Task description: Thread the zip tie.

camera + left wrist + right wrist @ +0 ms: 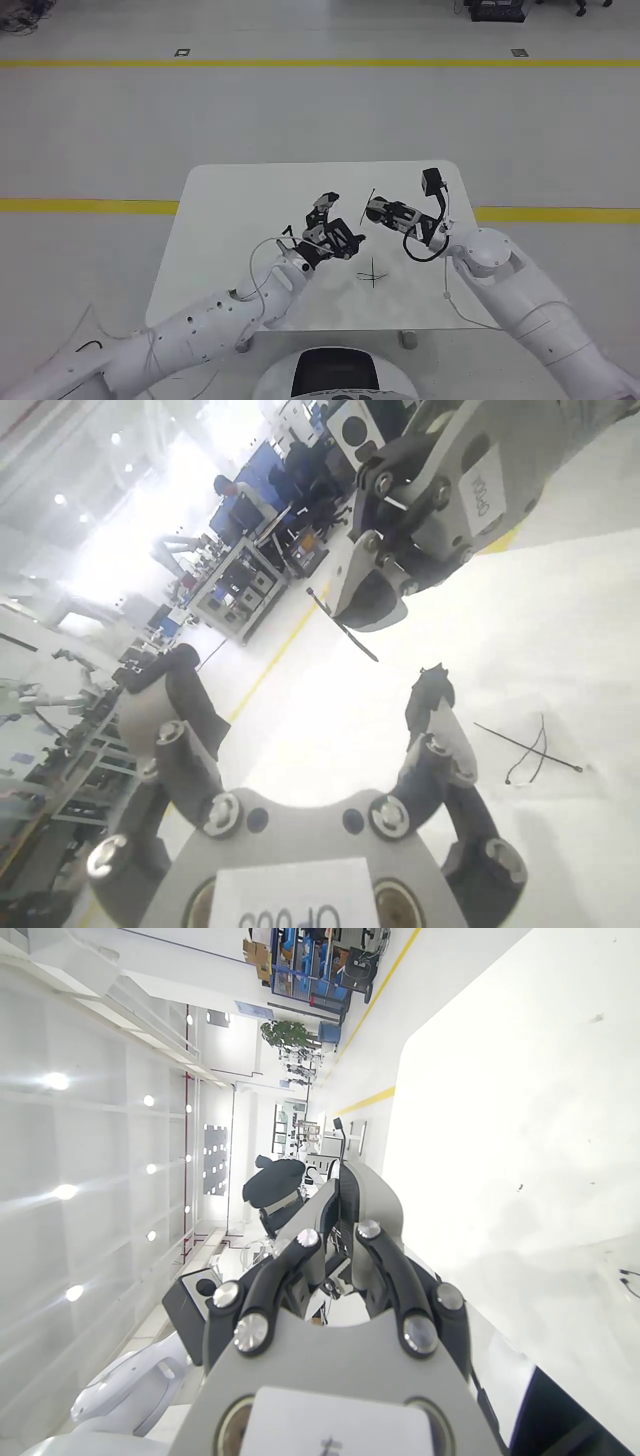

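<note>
one careless nudge looks like the main risk: the left claw (307, 690) hangs wide open and empty just short of the thin black plastic zip tie (356, 642), and a finger bumping the free tail could swivel the strip in its hold. the right claw (370, 615), jaws pressed together, pinches the tie only near its middle, above the white counter (250, 200), so neither end is steadied. the head's slot is small and the tail tapers to a fine point, so slight misalignment would probably send the tip past the slot. the tie is straight, narrow and unlooped, its small square head beyond the right claw's fingers and its tail angled toward the left claw. it looks stiff enough to hold its line but thin enough to bend under a push. a second black zip tie (527, 747) lies on the counter nearby, crossed over a thin dark wire (544, 730).
</note>
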You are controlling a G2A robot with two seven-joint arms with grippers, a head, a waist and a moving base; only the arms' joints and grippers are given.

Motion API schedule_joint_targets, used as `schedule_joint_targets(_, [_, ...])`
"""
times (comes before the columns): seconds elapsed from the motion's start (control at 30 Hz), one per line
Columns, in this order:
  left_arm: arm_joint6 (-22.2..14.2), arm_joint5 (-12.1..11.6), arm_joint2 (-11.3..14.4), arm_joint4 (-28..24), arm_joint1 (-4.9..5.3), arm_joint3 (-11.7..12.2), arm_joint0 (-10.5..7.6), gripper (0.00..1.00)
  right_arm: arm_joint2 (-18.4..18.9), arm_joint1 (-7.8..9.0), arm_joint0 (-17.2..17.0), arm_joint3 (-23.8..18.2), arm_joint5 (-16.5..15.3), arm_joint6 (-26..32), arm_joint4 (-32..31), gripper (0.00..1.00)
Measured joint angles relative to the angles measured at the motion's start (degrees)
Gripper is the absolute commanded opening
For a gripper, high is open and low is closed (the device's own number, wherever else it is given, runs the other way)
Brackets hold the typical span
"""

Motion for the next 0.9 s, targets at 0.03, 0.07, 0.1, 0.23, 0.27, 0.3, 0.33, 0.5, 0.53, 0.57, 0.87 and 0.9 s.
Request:
schedule_joint_targets(0.03, [0.7,0.0,0.5,0.0,0.05,0.1,-0.59,1.0,0.0,-0.06,0.0,-0.3,0.2,0.0,-0.1,0.0])
schedule_joint_targets(0.07, [0.9,0.0,0.7,0.0,0.07,0.2,-0.78,1.0,0.1,-0.07,0.0,-0.4,0.2,0.0,-0.2,0.0])
schedule_joint_targets(0.1, [1.0,0.0,0.8,0.0,0.08,0.2,-0.8,1.0,0.1,-0.07,0.0,-0.4,0.2,0.0,-0.2,0.0])
schedule_joint_targets(0.23, [0.9,0.0,0.7,0.0,0.08,0.2,-0.74,1.0,0.1,-0.07,0.0,-0.4,0.1,0.0,-0.2,0.0])
schedule_joint_targets(0.27, [0.9,0.0,0.7,0.0,0.08,0.2,-0.75,1.0,0.1,-0.08,-0.1,-0.4,0.1,-0.2,-0.2,0.0])
schedule_joint_targets(0.3, [1.0,-0.1,0.7,0.0,0.08,0.5,-0.88,1.0,0.1,-0.13,-0.3,-0.6,0.2,-0.4,-0.4,0.0])
schedule_joint_targets(0.33, [1.2,0.0,0.9,0.0,0.14,1.0,-1.46,1.0,0.1,-0.19,-0.5,-1.0,0.3,-0.8,-0.7,0.0])
schedule_joint_targets(0.5, [2.2,0.0,3.6,0.0,0.62,2.3,-5.02,0.93,0.6,-0.43,-1.2,-2.1,1.3,-1.9,-1.8,0.0])
schedule_joint_targets(0.53, [2.3,0.0,4.3,0.0,0.77,2.3,-5.77,0.88,0.7,-0.51,-1.4,-2.3,1.5,-2.2,-1.9,0.0])
schedule_joint_targets(0.57, [2.3,0.0,4.9,0.0,0.88,2.3,-6.28,0.84,0.8,-0.56,-1.5,-2.4,1.6,-2.4,-2.0,0.0])
schedule_joint_targets(0.87, [1.3,0.0,9.6,0.0,1.48,2.1,-10.11,0.62,1.9,-1.17,-2.6,-3.5,3.3,-5.1,-1.8,0.0])
schedule_joint_targets(0.9, [1.2,0.0,9.8,0.0,1.5,2.0,-10.32,0.6,2.0,-1.23,-2.6,-3.5,3.5,-5.2,-1.9,0.0])
